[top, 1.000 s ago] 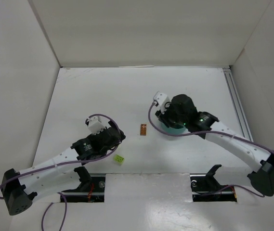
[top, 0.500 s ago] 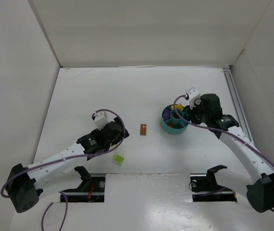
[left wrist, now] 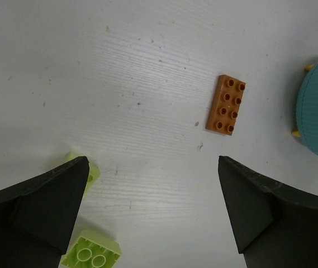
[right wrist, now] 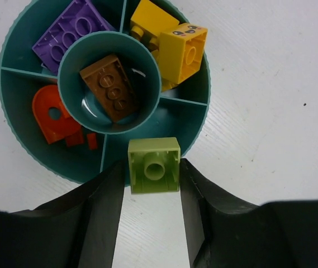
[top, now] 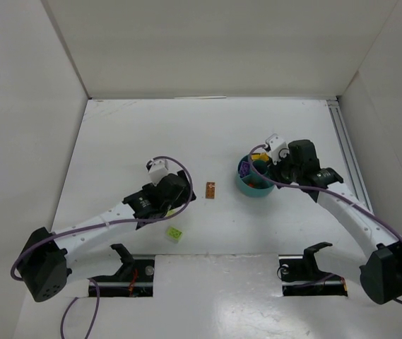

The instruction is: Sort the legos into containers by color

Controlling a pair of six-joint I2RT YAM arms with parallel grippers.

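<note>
Our right gripper (right wrist: 152, 184) swung back over the teal bowl (right wrist: 19, 106), clamping a lime brick (right wrist: 153, 165). The empty compartment (right wrist: 176, 120) is just ahead. Left gripper (left wrist: 152, 167) is spread wide.

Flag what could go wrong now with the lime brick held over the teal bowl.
The small lime green plastic brick in the right gripper hangs over the outer wall of the round teal plastic bowl, not squarely over the empty compartment; released here, it might catch the rim and fall outside. It could also tumble in with the orange pieces alongside.
</note>
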